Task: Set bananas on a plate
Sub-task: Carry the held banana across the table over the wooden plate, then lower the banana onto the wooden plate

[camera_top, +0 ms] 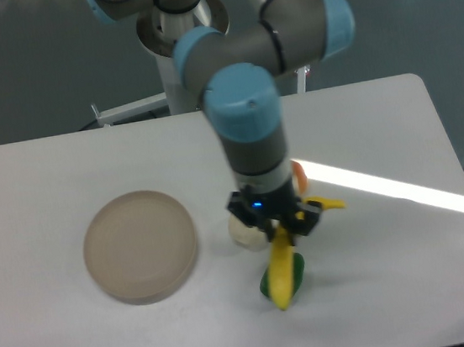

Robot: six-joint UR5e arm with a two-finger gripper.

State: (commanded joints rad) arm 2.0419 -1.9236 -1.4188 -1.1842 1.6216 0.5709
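Hanging banana over pepper, pincer clamped

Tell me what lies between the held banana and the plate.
In the fixed camera view, the whitish fruit and bare white table separate the banana, clamped in the gripper, from the plate.

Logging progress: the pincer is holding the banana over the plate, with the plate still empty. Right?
Not over the plate. The camera view shows the pincer holding the banana above the green pepper, right of the plate, which is still empty.
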